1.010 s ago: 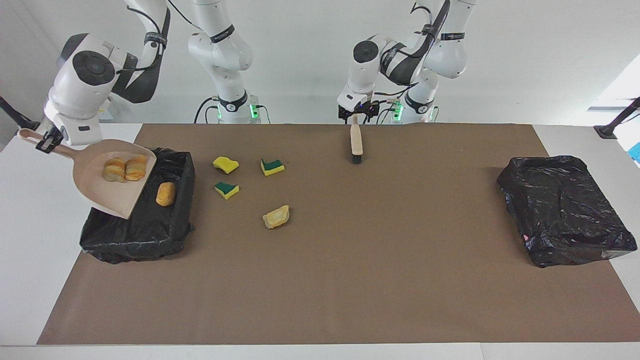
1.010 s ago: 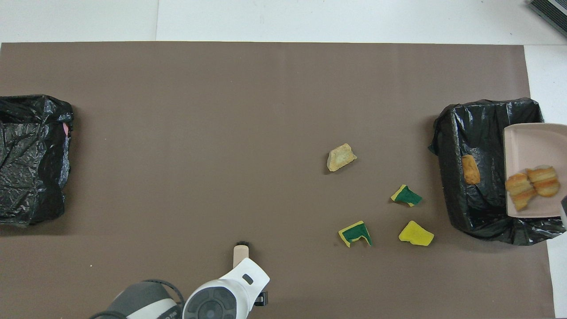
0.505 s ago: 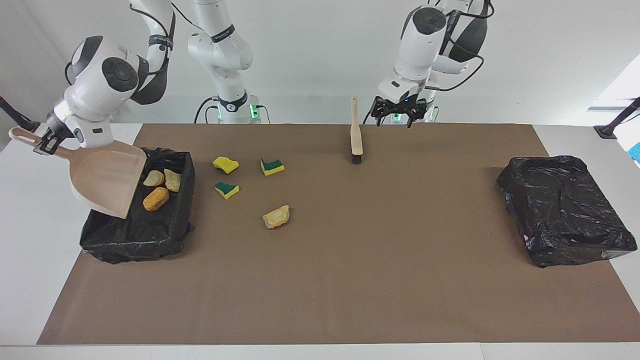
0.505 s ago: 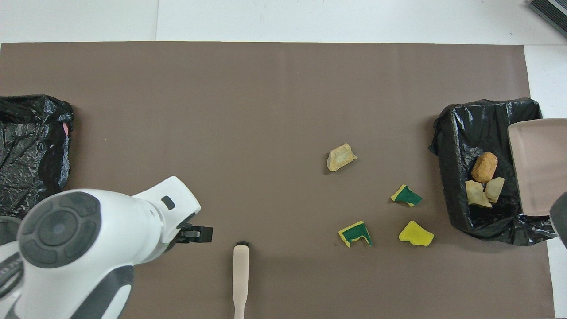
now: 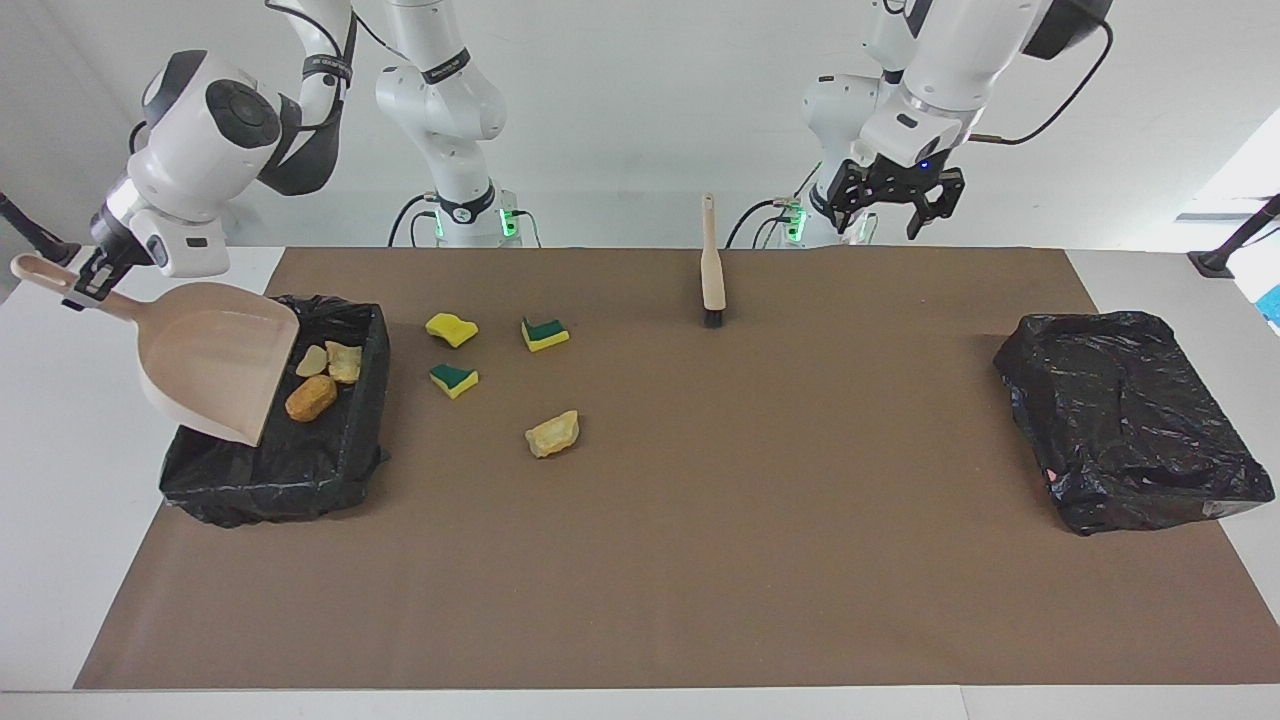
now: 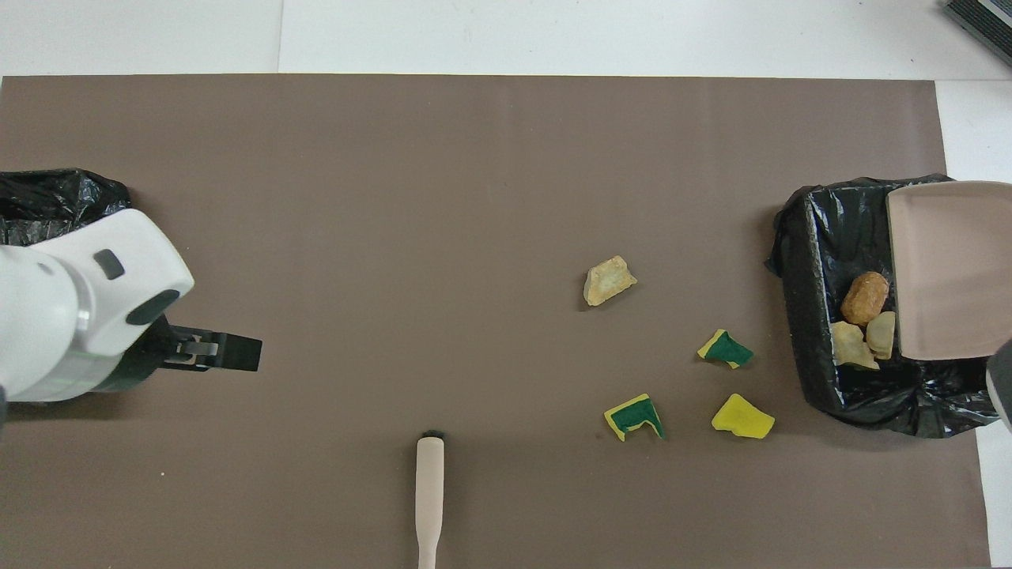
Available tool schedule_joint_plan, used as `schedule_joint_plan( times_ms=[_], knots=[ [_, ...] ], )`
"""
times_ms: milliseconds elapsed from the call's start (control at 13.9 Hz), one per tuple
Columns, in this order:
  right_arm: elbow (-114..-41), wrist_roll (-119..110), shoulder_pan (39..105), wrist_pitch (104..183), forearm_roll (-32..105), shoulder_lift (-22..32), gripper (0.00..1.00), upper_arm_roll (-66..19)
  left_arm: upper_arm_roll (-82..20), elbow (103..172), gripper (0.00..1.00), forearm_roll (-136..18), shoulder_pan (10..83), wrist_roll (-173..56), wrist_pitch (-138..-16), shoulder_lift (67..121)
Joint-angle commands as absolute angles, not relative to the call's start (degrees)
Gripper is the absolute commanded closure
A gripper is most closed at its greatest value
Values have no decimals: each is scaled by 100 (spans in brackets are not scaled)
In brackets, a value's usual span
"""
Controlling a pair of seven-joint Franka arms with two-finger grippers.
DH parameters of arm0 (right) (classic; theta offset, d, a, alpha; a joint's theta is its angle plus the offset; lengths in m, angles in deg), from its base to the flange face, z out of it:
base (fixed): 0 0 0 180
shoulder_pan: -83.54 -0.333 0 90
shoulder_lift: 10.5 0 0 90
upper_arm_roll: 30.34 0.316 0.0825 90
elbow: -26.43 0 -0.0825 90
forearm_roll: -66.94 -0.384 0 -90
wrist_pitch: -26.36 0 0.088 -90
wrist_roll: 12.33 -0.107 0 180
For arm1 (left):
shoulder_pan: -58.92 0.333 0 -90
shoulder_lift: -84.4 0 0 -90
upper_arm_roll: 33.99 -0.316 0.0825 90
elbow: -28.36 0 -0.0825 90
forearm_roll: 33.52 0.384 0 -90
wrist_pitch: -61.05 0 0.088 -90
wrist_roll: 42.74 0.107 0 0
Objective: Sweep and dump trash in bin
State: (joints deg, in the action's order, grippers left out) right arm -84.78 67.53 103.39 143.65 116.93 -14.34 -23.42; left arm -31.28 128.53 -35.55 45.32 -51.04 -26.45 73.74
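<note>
The beige dustpan (image 5: pixel 215 355) (image 6: pixel 945 269) hangs tilted over the black-bagged bin (image 5: pixel 330 460) (image 6: pixel 822 253) at the right arm's end, with my right gripper (image 5: pixel 85 283) shut on its handle. Three bread-like lumps of trash (image 5: pixel 311 397) (image 6: pixel 863 297) lie inside that bin. One more lump (image 5: pixel 552 433) (image 6: pixel 607 280) and three yellow-green sponge pieces (image 5: pixel 454 379) (image 6: pixel 725 348) rest on the brown mat beside the bin. My left gripper (image 5: pixel 893 208) (image 6: pixel 229 353) is open and empty, raised over the mat toward the left arm's end.
The brush (image 5: pixel 712 270) (image 6: pixel 429 498) lies on the mat near the robots' edge, bristles pointing away from them. A second black-bagged bin (image 5: pixel 1130 420) (image 6: pixel 55 205) sits at the left arm's end of the table.
Two bread lumps slid off the dustpan into the bin as it tipped. The left gripper left the brush, rose and swung toward the left arm's end.
</note>
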Motion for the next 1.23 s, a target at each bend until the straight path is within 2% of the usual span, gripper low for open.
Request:
schedule_joint_plan(
  times_ms=[0,288,649,865,1154],
  knots=[
    [-8335,6591,10393,13905,10416,-1419,100,-2269,-3057,11847,0,-3458,4951,-4759,-2062,7981],
    [-8352,4881,10393,13185,9061,-1471,100,-1805,-3083,11187,0,-3326,5249,-4460,-1762,8422],
    [-8343,1895,10384,12735,7891,-1445,100,-978,-3083,11133,0,-3264,5575,-4037,-1841,8405],
    [-8335,-109,9745,12779,7714,-1209,100,-854,-3083,11194,0,-3273,5602,-3809,-1850,8343],
    [-7958,-2318,8725,12998,7318,-551,100,-845,-3109,11229,0,-3273,5611,-3843,-1920,8326]
  ],
)
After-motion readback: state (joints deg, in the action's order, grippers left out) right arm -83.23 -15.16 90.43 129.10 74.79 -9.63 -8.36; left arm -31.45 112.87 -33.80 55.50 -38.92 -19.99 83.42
